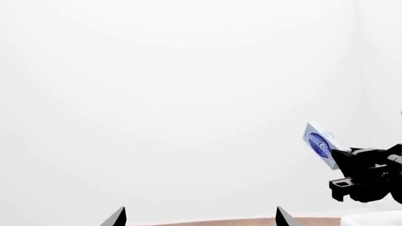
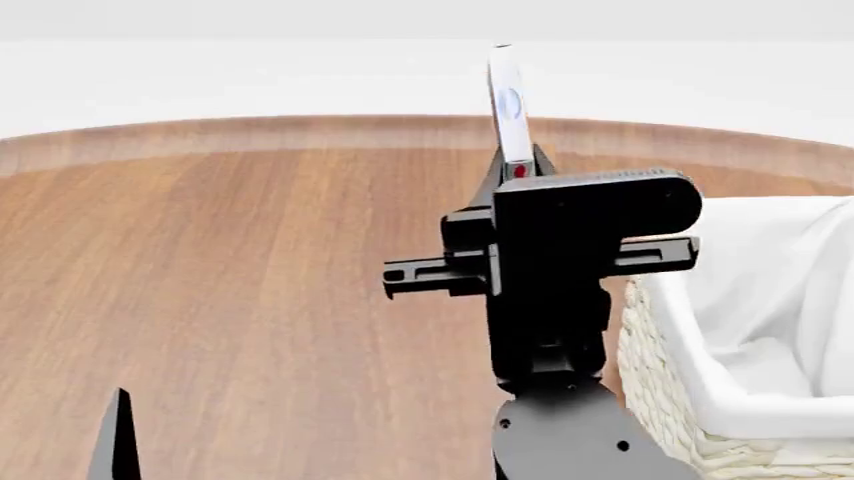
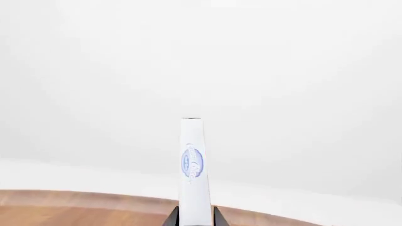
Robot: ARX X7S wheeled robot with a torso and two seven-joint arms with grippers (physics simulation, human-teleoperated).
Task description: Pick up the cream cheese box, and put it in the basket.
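Observation:
The cream cheese box (image 2: 507,105) is a thin white box with a blue mark, held upright on edge in my right gripper (image 2: 514,165), high above the wooden table. In the right wrist view the box (image 3: 193,165) stands between the two closed fingertips. It also shows in the left wrist view (image 1: 319,143), held by the black right gripper (image 1: 342,157). The basket (image 2: 727,400), cream wicker with a white cloth liner, sits at the right, just right of my right arm. My left gripper (image 1: 199,217) is open and empty; one fingertip (image 2: 118,435) shows at the lower left in the head view.
The round wooden table (image 2: 240,260) spreads to the left and behind, its far edge curving against a white background. A corner of the basket's white liner (image 1: 377,219) shows in the left wrist view.

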